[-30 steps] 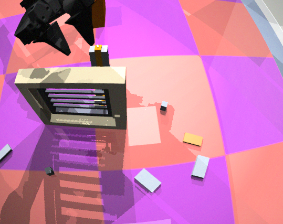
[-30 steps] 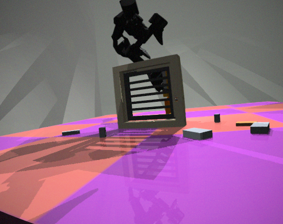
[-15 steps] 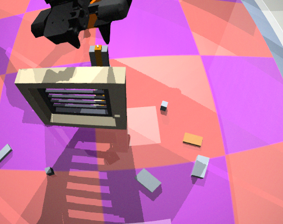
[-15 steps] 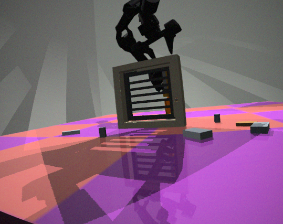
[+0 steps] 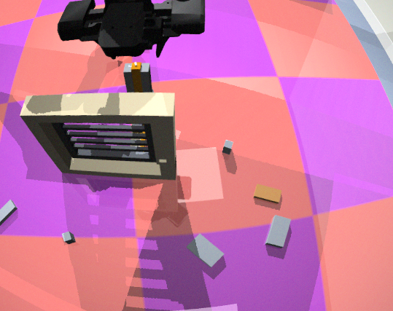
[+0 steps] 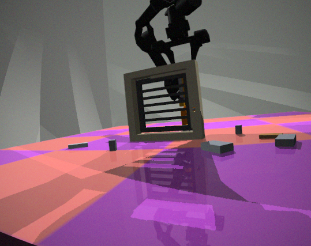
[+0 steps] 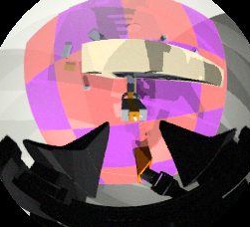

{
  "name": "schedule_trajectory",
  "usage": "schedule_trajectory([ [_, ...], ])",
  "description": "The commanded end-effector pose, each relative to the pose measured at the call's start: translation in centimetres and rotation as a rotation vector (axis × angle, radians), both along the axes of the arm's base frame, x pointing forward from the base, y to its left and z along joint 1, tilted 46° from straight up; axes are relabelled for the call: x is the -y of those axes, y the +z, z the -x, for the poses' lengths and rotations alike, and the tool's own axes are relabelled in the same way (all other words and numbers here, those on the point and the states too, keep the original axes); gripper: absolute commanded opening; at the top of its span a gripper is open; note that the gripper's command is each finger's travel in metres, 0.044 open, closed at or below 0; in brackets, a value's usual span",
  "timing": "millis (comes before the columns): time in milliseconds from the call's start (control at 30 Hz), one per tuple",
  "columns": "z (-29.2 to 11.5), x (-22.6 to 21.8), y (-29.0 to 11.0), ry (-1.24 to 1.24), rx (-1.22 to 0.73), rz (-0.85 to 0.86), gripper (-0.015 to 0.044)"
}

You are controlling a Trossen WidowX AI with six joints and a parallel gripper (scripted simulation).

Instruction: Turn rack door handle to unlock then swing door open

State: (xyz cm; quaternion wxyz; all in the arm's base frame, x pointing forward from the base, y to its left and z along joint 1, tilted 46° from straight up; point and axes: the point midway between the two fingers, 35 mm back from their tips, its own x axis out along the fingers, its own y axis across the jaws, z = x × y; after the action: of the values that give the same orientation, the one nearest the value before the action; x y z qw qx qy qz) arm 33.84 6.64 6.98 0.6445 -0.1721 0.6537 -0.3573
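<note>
"Where is the handle?"

"The grey upright handle with an orange centre strip (image 5: 137, 77) (image 7: 133, 112) is standing just below the jaws (image 5: 137, 53) (image 6: 183, 60), lining up with the gap between their tips."

"Are they gripping it?"

"No, they're holding nothing; they're hanging partly open."

"And the door?"

"The dark, barred door (image 5: 112, 154) (image 6: 164, 129) is sitting closed within the thick cream frame (image 5: 167, 135) (image 6: 199, 98) (image 7: 123, 55), which is standing past the handle from the jaws."

"What about the arm?"

"The black jointed arm (image 6: 146, 38) (image 7: 167, 184) is arching above and behind the jaws."

"Anything farther out?"

"Six loose blocks are resting on the purple-and-coral checkered counter (image 5: 225, 113) (image 6: 250, 179) (image 7: 78, 114), farther from the jaws than the handle. Off one side of the frame, a small grey block (image 5: 227, 146) (image 6: 238, 129) (image 7: 87, 88) is standing nearest the jaws, with a flat tan block (image 5: 267, 194) (image 6: 270, 136) (image 7: 70, 67) lying beyond it."

"And the rest?"

"Two broad grey blocks (image 5: 278, 231) (image 6: 285, 140) (image 7: 66, 50) are lying farther out. Toward the other side, a small grey upright block (image 5: 68, 237) (image 6: 112, 145) (image 7: 163, 37) and a slim grey bar (image 5: 5, 212) (image 6: 78, 145) (image 7: 195, 49) are resting beyond the frame from the jaws."
</note>
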Motion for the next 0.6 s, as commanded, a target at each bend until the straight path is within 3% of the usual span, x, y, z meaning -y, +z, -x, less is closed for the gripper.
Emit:
schedule_trajectory([
  [0, -0.1, 0.1, 0.0, -0.001, -0.001, 0.018, 0.0298],
  [567, 0.0, 2.0, -2.0, -0.001, 0.000, 0.018, 0.0298],
])
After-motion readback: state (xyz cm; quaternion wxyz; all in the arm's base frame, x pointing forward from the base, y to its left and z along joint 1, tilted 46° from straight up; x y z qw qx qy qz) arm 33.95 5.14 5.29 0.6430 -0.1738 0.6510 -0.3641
